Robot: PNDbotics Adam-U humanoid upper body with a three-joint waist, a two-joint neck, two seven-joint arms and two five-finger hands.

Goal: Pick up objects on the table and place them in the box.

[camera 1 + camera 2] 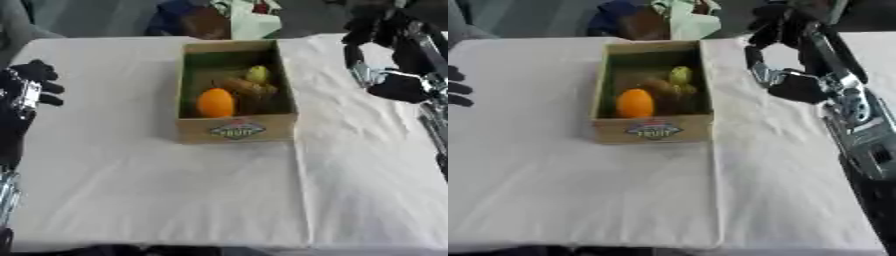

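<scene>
An open, rectangular brown cardboard box (234,129) with a printed label on its near wall stands on the white cloth-covered table (175,200), in the far middle of the cloth, long axis running away from the camera. Inside the box, a round orange fruit (215,102) lies against the near wall toward the box's left side. Beyond it, toward the box's far right, sits a small yellow-green fruit (257,74), and between the two lies an elongated brownish item (245,87) (its kind cannot be made out). All three are within the box walls; whether the brownish item touches the yellow-green fruit cannot be told. The cloth around the box bears creases to the box's right and near side. To the right of the box, apart from it and level with its far half, hangs the robot's black and silver right hand (785,75), raised above the cloth; its fingers look bent downward with nothing seen between them. To the left of the box, well apart from it at the table's edge, shows the robot's black left hand (31,85), fingers spread and relaxed, holding nothing. Beyond the box's far end, past the table edge, lie dark and pale green bundles of cloth (677,20).
</scene>
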